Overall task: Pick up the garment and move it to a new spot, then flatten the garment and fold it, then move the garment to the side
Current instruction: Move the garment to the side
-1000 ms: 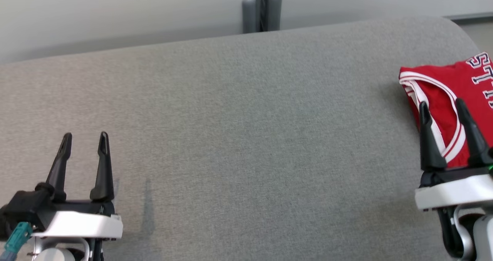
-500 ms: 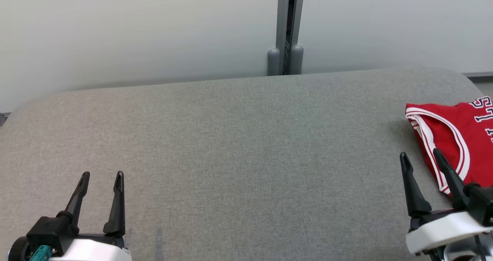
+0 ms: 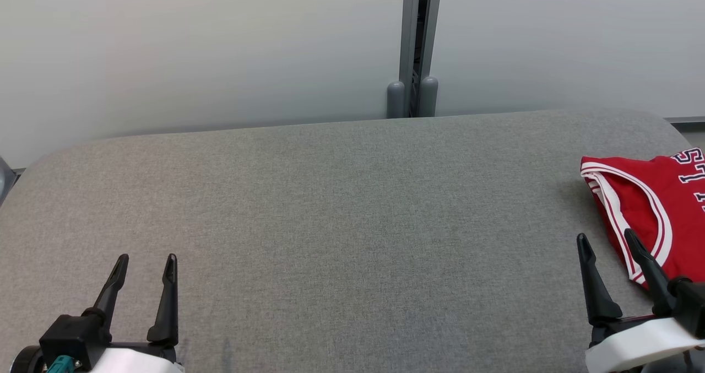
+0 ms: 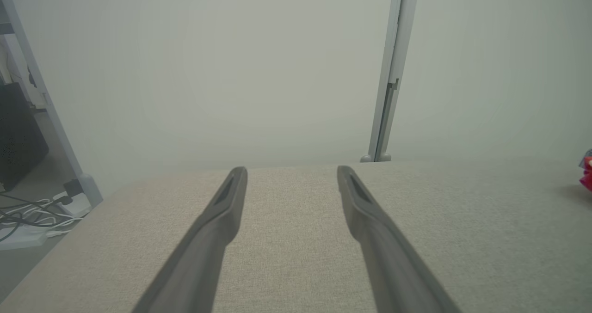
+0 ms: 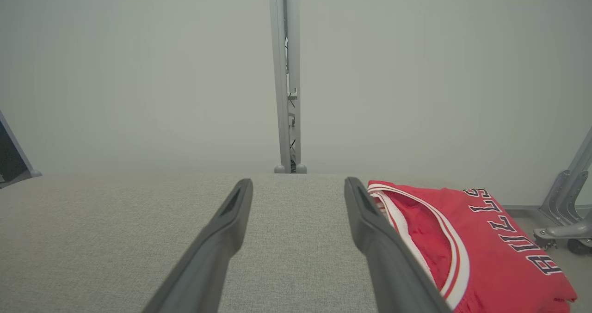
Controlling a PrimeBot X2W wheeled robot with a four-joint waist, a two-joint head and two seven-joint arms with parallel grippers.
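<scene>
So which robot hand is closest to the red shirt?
The right gripper: it is right beside the red jersey on the grey padded surface. The left gripper is far away at the other end.

The scene is lit evenly by soft, diffuse light. A mild gradient is seen across the pale wall (image 3: 193,48). Only faint, soft-edged shadows are cast on the table (image 3: 330,207): one beside the garment (image 3: 650,207) near the right edge, another by the left gripper (image 3: 147,258) at the near edge. The weave is rendered sharply in the head view. The wrist views are hazier, the fingers (image 4: 208,239) are blurred toward the bottom, and the post (image 4: 388,72) is tilted by wide-angle distortion.
</scene>
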